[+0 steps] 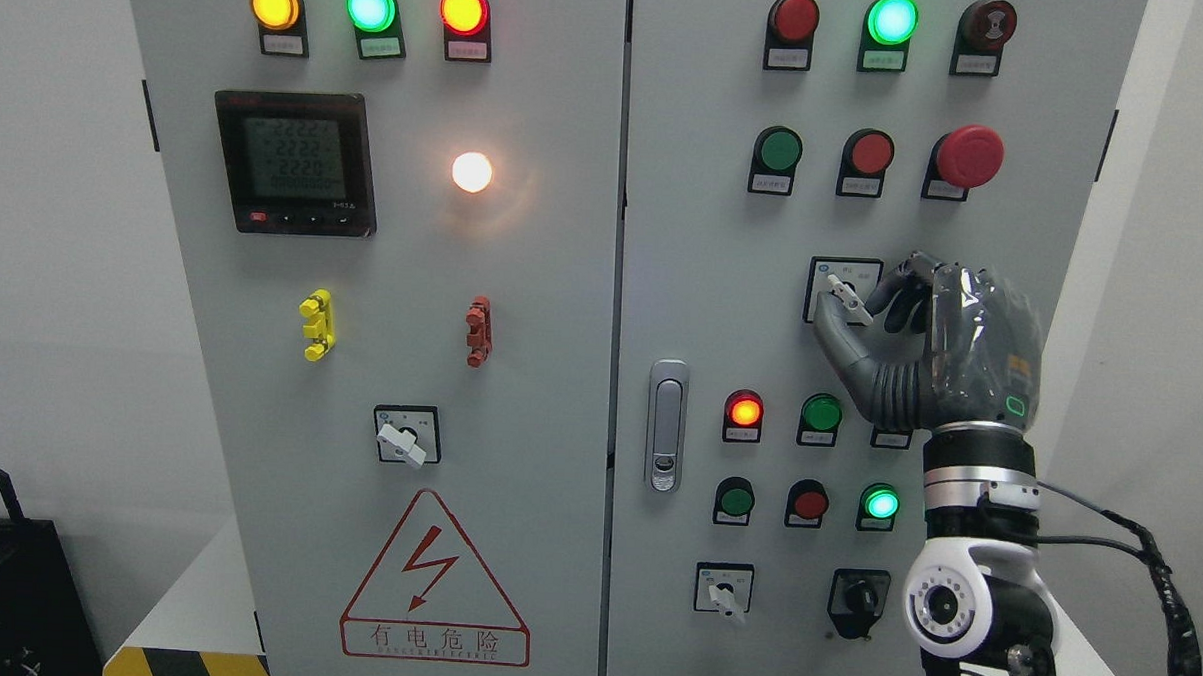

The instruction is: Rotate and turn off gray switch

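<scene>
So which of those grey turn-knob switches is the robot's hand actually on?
The grey rotary switch in the right door's middle, below the red mushroom button. The right hand pinches its lever; the other switches stand untouched.

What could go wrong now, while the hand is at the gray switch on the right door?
1. The right hand meets the gray switch only at its fingers, so they may slip off the narrow lever during the turn.
2. The hand hides part of the switch plate, so the final position is hard to check.
3. The red mushroom button sits just above; a lifted hand might bump it.
</scene>
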Robot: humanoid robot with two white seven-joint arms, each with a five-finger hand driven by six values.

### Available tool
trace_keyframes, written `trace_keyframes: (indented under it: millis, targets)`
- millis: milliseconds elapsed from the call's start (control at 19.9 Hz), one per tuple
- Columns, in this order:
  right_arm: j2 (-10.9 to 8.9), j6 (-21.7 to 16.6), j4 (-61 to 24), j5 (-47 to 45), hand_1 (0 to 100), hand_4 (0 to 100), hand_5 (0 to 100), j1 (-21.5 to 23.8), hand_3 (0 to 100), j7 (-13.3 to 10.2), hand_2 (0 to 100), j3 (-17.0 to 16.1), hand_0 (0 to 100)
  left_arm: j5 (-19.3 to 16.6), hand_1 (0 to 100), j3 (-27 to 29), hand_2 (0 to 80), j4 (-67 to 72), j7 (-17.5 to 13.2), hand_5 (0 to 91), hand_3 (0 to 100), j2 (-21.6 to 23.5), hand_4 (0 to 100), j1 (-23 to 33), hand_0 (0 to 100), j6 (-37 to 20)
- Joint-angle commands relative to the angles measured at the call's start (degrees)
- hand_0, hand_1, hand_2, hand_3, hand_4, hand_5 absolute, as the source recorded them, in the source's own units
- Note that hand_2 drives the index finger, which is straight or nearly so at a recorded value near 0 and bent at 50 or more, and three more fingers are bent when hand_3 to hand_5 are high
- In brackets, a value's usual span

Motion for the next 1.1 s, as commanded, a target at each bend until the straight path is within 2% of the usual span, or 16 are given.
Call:
trace_keyframes:
  millis: [0,1054]
  targets:
    - [-0.01,0.0,0.2,0.2,48,86,100,0.0,85,0.1,67,-1.9,32,0.0,39,-0.1,0.0,0.8,0.0,0.0,0,0.0,0,0.0,12,0.0]
    - [0.34,0.0,0.7,0.2,44,86,100,-0.4,86,0.1,69,-1.8,39,0.0,39,-0.1,0.0,0.8,0.1,0.0,0,0.0,0,0.0,12,0.0]
